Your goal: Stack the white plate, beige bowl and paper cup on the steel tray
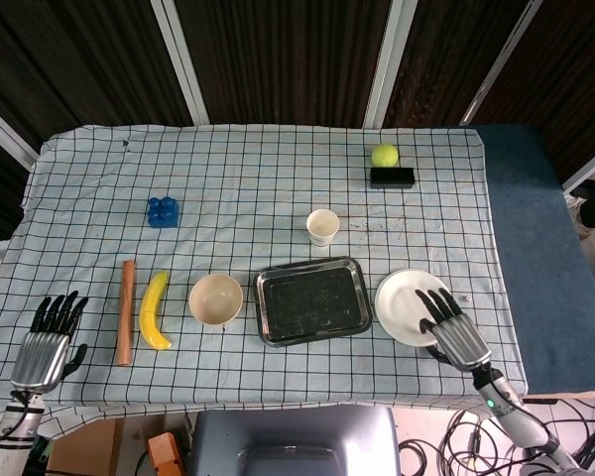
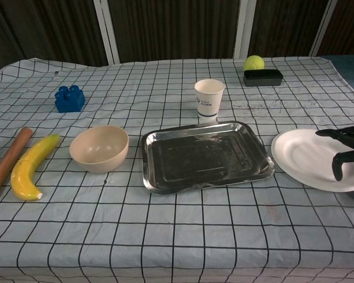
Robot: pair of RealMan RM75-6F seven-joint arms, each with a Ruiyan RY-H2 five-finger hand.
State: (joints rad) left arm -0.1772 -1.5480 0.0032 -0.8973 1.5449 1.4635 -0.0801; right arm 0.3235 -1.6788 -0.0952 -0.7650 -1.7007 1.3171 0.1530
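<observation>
The white plate (image 1: 405,305) (image 2: 304,158) lies on the checked cloth just right of the steel tray (image 1: 312,300) (image 2: 203,155), which holds nothing. Left of the tray stands the beige bowl (image 1: 216,299) (image 2: 99,147), upright. Behind the tray stands the paper cup (image 1: 322,227) (image 2: 209,98). My right hand (image 1: 452,328) (image 2: 347,148) reaches over the plate's right part with its fingers spread and nothing gripped; whether it touches the plate I cannot tell. My left hand (image 1: 48,340) hangs at the front left edge of the table, fingers apart and empty, and only the head view shows it.
A banana (image 1: 156,309) and a wooden stick (image 1: 126,311) lie left of the bowl. A blue brick (image 1: 163,211) sits further back on the left. A tennis ball (image 1: 384,155) and a black box (image 1: 392,178) are at the back right. The cloth's right edge runs close to the plate.
</observation>
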